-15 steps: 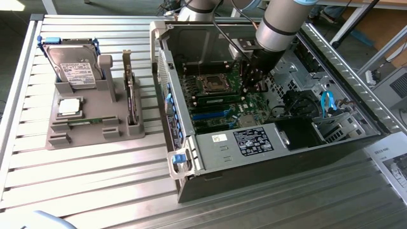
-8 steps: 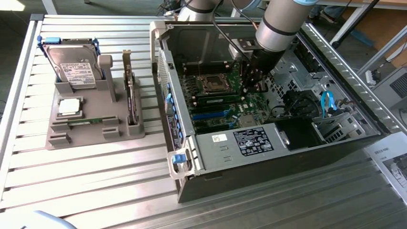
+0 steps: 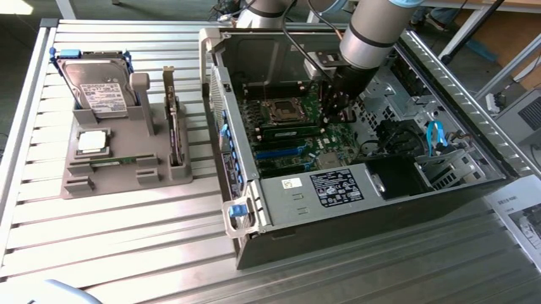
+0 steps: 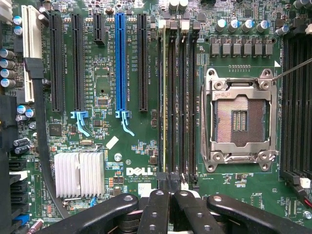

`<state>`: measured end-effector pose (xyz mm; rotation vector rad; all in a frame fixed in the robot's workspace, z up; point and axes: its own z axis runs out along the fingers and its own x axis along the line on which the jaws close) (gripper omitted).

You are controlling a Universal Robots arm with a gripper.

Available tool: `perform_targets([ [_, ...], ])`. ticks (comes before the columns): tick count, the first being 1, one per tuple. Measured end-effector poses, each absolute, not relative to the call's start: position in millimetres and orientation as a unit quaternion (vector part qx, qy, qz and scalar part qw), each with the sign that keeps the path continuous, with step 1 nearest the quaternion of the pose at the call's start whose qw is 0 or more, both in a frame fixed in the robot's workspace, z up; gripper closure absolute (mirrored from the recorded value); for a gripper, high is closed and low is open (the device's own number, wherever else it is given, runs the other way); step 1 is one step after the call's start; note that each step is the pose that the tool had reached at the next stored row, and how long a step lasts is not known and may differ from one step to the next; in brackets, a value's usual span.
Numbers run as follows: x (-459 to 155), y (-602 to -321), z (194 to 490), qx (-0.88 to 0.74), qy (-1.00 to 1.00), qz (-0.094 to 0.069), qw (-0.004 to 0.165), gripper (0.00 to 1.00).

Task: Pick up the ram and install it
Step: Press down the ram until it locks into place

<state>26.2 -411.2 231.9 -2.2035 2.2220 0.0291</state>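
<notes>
Gripper [image 4: 170, 189] with fingers pressed together, reaching down into the open computer case [image 3: 253, 209] on the arm [image 3: 372, 31], fingertips at one end of the bank of memory slots [image 4: 184, 97]. The ram [image 4: 165, 97] standing on edge along the outermost slot of that bank, on the side of the long black and blue expansion slots [image 4: 121, 63], away from the empty processor socket [image 4: 240, 119]; its near end directly under the fingertips. Not possible to tell whether the thin board is pinched between the fingers or merely touched from above. Judged step: seating the stick in its slot. For a clean seat, keep the board upright and parallel to the slot along its whole length, with no lean toward the neighbouring empty slots. Press straight down toward the motherboard, never sideways. Since contact lies at one end only, watch for the far end riding high; a tilted stick probably binds rather than clicks home. Apply force gradually, as the board beneath can flex. Grey parts holder [image 3: 118, 177] well apart on the table at the exterior view's left.
</notes>
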Motion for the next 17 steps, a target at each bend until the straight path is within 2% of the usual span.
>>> perform_targets([
  [10,26.2,-411.1,232.6,-0.704,0.710,0.010,0.006,0.90],
  [17,26.2,-411.2,244.6,-0.704,0.710,0.009,0.006,0.90],
])
